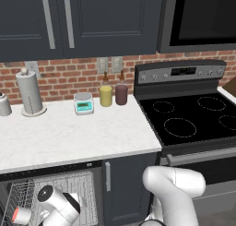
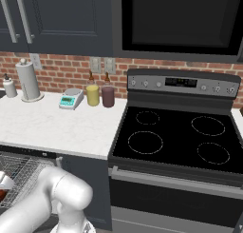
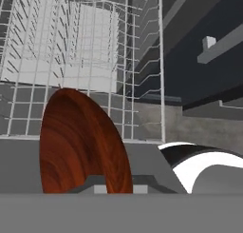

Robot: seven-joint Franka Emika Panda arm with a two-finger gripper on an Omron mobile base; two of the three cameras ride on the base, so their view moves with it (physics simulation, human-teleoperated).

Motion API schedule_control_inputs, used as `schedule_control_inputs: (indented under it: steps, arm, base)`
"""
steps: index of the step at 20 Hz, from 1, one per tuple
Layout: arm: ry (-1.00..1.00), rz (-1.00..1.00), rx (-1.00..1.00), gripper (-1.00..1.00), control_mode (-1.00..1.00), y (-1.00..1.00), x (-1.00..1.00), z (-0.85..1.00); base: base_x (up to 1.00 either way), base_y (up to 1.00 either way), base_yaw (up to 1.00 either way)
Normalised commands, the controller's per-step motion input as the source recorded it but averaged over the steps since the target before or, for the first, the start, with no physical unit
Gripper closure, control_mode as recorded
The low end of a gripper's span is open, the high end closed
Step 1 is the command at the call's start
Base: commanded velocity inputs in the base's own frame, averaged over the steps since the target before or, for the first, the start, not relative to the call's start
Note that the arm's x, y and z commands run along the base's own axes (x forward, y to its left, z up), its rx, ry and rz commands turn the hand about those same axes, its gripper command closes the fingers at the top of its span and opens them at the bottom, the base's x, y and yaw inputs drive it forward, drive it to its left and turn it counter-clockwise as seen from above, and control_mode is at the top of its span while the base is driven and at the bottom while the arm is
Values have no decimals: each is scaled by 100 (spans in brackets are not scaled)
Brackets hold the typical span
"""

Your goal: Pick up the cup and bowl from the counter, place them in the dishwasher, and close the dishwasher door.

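**Gripper holds the bowl by the rack**

Gripper (image 3: 102,187) pinches the dark reddish-brown bowl (image 3: 80,141) on its edge (it stands up tall), low beside the dishwasher's wire rack (image 3: 85,51). A white cup (image 1: 20,215) lies in the rack, next to the arm. Above sits the white counter (image 1: 73,137).

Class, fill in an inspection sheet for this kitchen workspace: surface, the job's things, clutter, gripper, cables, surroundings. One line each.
Surface: white marble counter, no cup or bowl on it.
Job's things: bowl on edge at the gripper, over the dishwasher rack; cup low in the open dishwasher.
Clutter: paper towel roll, scale, yellow jar, maroon jar along the back wall.
Gripper: appears shut on the bowl; fingertips hidden.
Cables: nothing seen.
Surroundings: black stove, brick wall, dark cabinets.
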Motion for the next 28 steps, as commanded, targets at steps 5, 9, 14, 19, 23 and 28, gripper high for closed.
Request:
schedule_control_inputs:
  steps: [5,9,14,19,23,28]
  arm:
    - [-5,1,0,100,-100,0,2,0]
    - [-2,0,0,100,-100,0,17,-7]
    - [0,0,0,100,-100,0,34,-19]
    - [0,0,0,100,-100,0,53,-7]
    - [0,0,0,100,-100,4,28,-22]
    - [0,0,0,100,-100,3,2,-18]
  base:
    - [0,0,0]
    - [0,0,0]
    - [0,0,0]
    - [0,0,0]
    - [0,0,0]
    - [0,0,0]
